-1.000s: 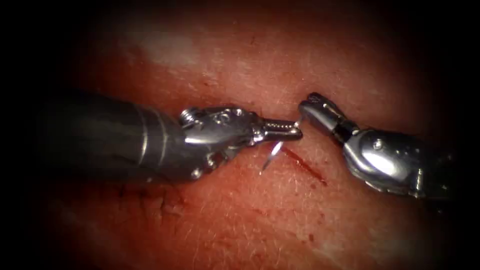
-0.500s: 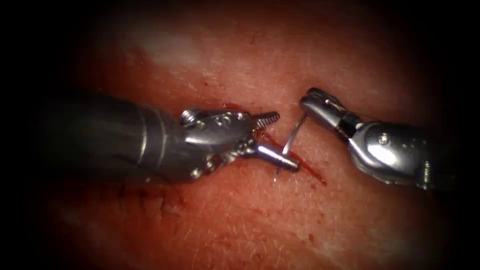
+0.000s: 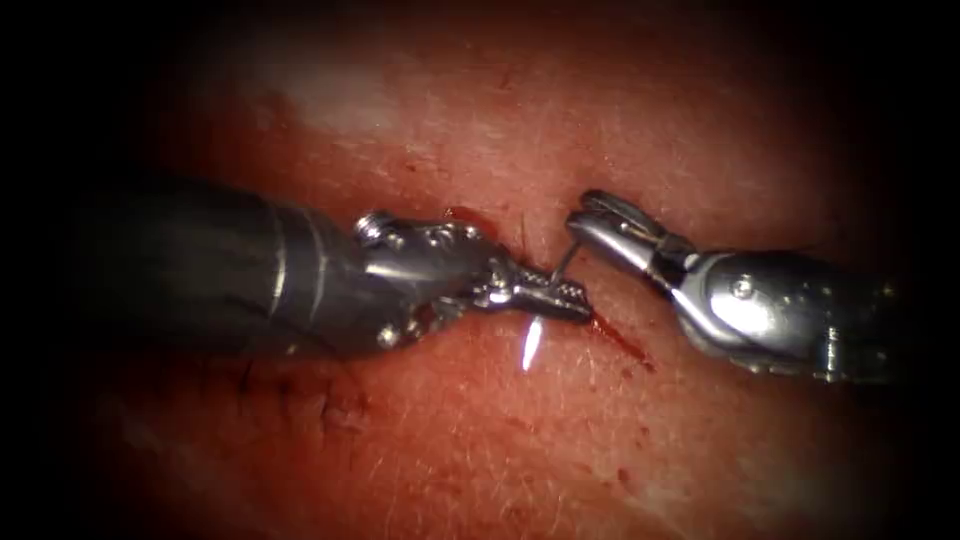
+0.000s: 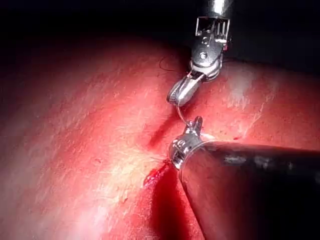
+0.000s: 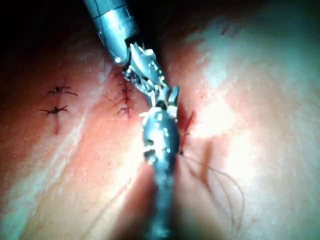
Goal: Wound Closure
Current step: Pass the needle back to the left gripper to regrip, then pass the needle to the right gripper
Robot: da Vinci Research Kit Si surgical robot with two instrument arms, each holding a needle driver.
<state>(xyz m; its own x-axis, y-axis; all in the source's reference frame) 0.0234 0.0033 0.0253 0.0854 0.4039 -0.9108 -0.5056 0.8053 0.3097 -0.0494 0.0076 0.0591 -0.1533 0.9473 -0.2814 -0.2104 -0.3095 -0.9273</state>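
The curved needle [image 3: 560,268] hangs between both tools over the tissue [image 3: 480,440]. My left tool [image 3: 578,300] comes in from the left, and its jaws are shut across the needle's middle. My right tool [image 3: 580,224] holds the needle's upper end with shut jaws. The needle's bright lower end [image 3: 531,344] lies just left of the red cut [image 3: 615,336]; I cannot tell whether it touches the tissue. In the left wrist view the needle [image 4: 181,113] spans from the right tool [image 4: 179,98] to the left tool [image 4: 195,125]. Both tools meet near the needle in the right wrist view [image 5: 164,98].
Red fluid marks the cut to the right of the left tool's tip. Dark finished stitches [image 5: 57,100] and more stitches [image 5: 122,102] sit on the tissue behind the left tool. Thin loose thread [image 5: 220,175] curls beside the right tool's shaft.
The left jaws opened wide around the needle, then shut on its middle. The right tool shifted left and slightly down with the needle's end.
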